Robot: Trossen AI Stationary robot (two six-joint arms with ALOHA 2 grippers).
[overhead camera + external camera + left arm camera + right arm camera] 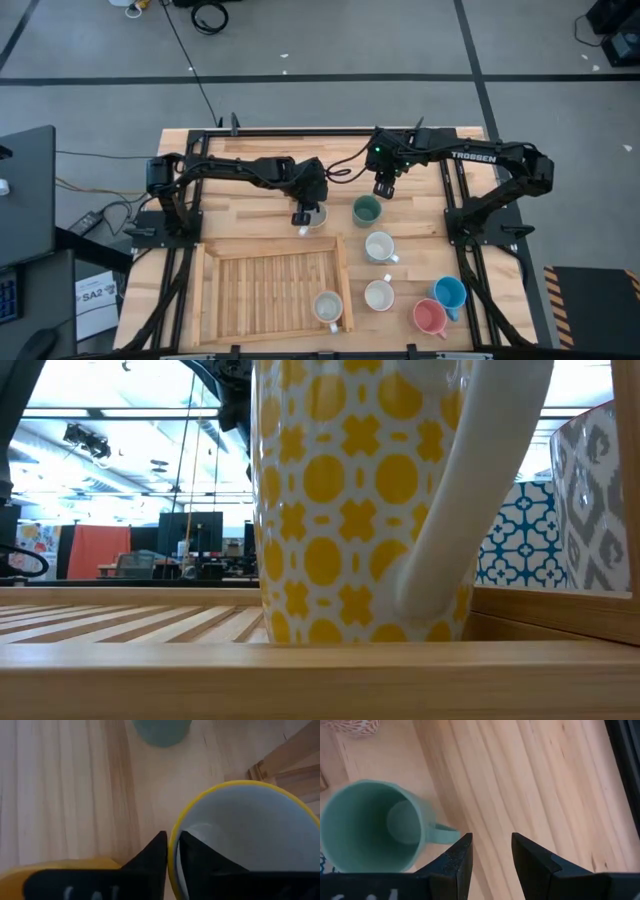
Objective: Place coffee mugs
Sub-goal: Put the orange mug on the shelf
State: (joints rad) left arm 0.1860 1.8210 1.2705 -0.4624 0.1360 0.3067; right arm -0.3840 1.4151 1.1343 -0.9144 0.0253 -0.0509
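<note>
Left fingers (pixel 172 851) pinch yellow-rimmed mug (pixel 245 835) rim | right fingers (pixel 490 851) parted beside green mug (pixel 370 825)

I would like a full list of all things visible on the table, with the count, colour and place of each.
table: one, pale wood, under everything
tray: one, slatted pale wood, front part of the table
patterned mug: one, white with yellow pattern, in the tray's front right corner
yellow-rimmed mug: one, pale inside, just behind the tray
green mug: one, right of the yellow-rimmed mug
white mugs: two, right of the tray
blue mug: one, front right
pink mug: one, beside the blue mug
left end effector: dark, shut on the yellow-rimmed mug's rim
right end effector: dark, open, above bare table next to the green mug's handle
</note>
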